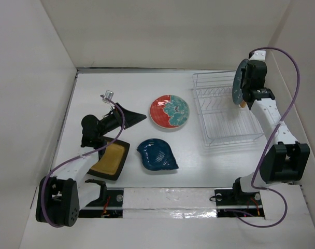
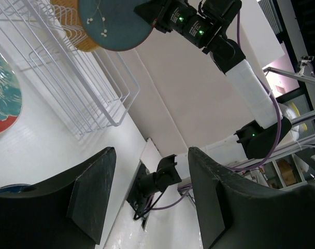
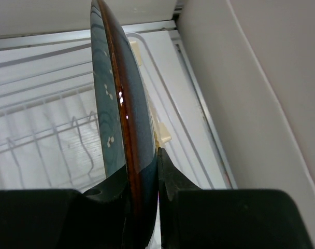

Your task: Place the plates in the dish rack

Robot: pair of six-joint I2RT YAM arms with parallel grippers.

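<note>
Two hands are in view. The right hand is clamped on the rim of the dark teal plate and holds it upright on edge above the far right side of the dish rack. An orange plate shows just behind it in the left wrist view. The left hand hangs with its jaws about half open and nothing between them, over the left part of the table. The mustard-yellow plate lies flat nearby, partly under that arm. Further out, the red-and-teal plate lies flat near the table's middle, and the dark blue leaf plate lies closer to the arm bases. Both are left of the rack and apart from it.
</note>
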